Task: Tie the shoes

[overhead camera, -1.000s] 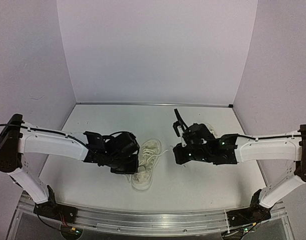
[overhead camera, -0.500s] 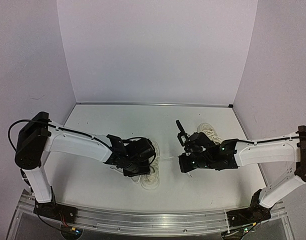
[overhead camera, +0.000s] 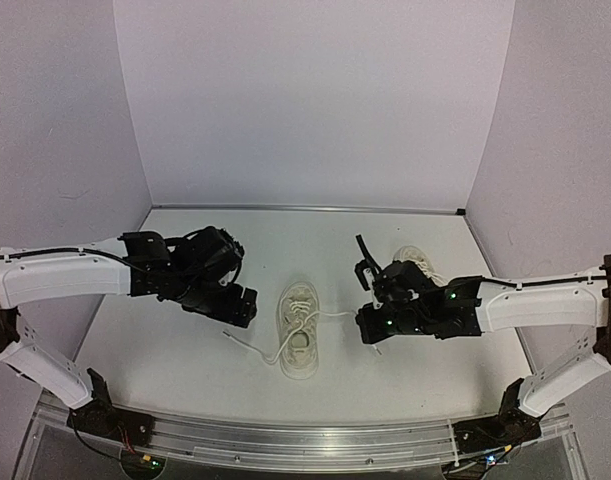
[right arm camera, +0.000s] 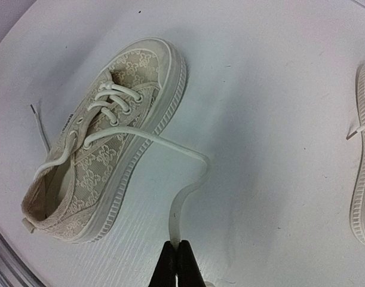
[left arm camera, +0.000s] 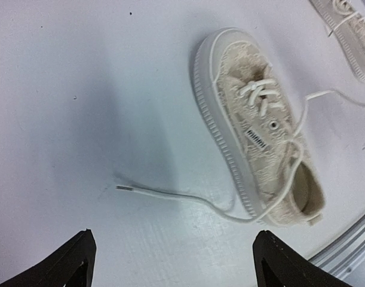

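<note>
Centre shoe [overhead camera: 298, 340] upright on worktop [overhead camera: 185, 370], untied. Its right lace [right arm camera: 170, 146] runs out to the right end effector [right arm camera: 176, 263], which is clamped on it short of the tip. Left lace [left arm camera: 164, 194] lies loose on the shoe's left. Left end effector [left arm camera: 170, 269] further left, fingers apart, nothing held. Second shoe [overhead camera: 417, 262] behind-right of it, partly hidden.

White table [overhead camera: 285, 240], pale lilac walls [overhead camera: 315, 100], even light.

Small pale tab [left arm camera: 254, 136] with dark lettering on the side of the shoe [left arm camera: 275, 154], ahead and right of the left claw [left arm camera: 171, 236], too small to read, no other writing legible anywhere
</note>
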Motion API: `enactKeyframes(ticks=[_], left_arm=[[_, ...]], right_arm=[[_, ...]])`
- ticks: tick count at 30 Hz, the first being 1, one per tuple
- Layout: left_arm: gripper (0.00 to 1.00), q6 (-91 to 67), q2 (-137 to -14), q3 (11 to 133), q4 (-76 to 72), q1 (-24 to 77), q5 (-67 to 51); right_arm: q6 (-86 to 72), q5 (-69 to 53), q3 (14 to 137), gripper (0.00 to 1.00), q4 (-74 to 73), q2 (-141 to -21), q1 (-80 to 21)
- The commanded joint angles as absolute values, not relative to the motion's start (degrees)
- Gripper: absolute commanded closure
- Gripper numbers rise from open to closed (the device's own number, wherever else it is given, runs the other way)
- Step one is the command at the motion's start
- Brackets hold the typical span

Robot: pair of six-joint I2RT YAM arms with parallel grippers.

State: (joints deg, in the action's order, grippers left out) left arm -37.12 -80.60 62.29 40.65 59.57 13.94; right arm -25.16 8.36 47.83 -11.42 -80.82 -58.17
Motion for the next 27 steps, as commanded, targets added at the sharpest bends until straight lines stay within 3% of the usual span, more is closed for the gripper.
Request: enactKeyframes(ticks=[1,7,14,21,27], left_arm=[[0.08,-19.2,-84.1,63.2,51.6,57.9,9.3],[0.12,-4.0,-88.5,66.1,53.0,57.8,8.1],[0.14,15.1,-87.9,67.2,46.8,55.8,-2.7],[0.21,24.2,-96.6,72.2,52.8,55.1,-1.3],[0.25,27.9,-97.6,70.5,49.5,52.3,-2.7]], right_arm=[[-25.4,7.5,48.3,1.00,-11.6,-79.5,-58.3],[-26.1,6.8,48.2,1.00,-12.0,-78.8,-58.3],[-27.3,6.2,47.0,1.00,-12.0,-77.6,-58.3],[-28.5,6.1,46.4,1.00,-12.2,-75.7,-58.4],[-29.3,6.0,45.4,1.00,-12.4,-74.6,-58.3]])
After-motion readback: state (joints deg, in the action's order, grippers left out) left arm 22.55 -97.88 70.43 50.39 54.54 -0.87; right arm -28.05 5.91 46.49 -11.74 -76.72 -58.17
